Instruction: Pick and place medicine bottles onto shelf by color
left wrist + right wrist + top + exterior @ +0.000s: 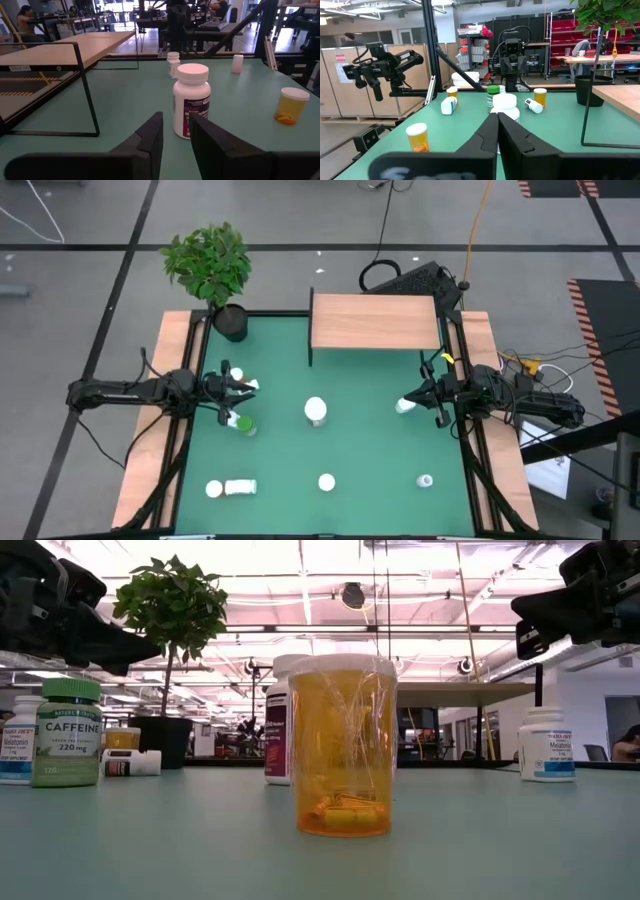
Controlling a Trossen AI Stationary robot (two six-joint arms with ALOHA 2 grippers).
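Overhead, the left gripper (243, 388) sits at left-centre of the green mat (370, 450), the right gripper (408, 402) at right-centre; both arms reach inward from the table sides.

Left gripper: fingers (150, 137) parted by a narrow gap, nothing between them. In the left wrist view they point at a white bottle w/ purple label (191, 100), which stands upright ahead of the tips, not touching.

Right gripper: fingers (487, 135) closed together at the tips, holding nothing. A small white bottle (404, 406) stands just beside it in the high view.

Shelf (375, 321): upper centre of the high view, light wood board on thin dark legs, top bare.

Bottles, high view:
- green-capped bottle (243, 424) just below the left gripper; low view shows its label reads CAFFEINE.
- white bottle lying on its side (239, 487), lower left, w/ a white-capped one (214, 490) beside it.
- amber bottle w/ white cap (326, 482), lower centre; fills the middle of the low view, upright.
- small white bottle, lower right.
- further small bottles near the left gripper, upper side; count unclear.

Potted plant (212, 265): upper left, at the mat's far corner, left of the shelf.
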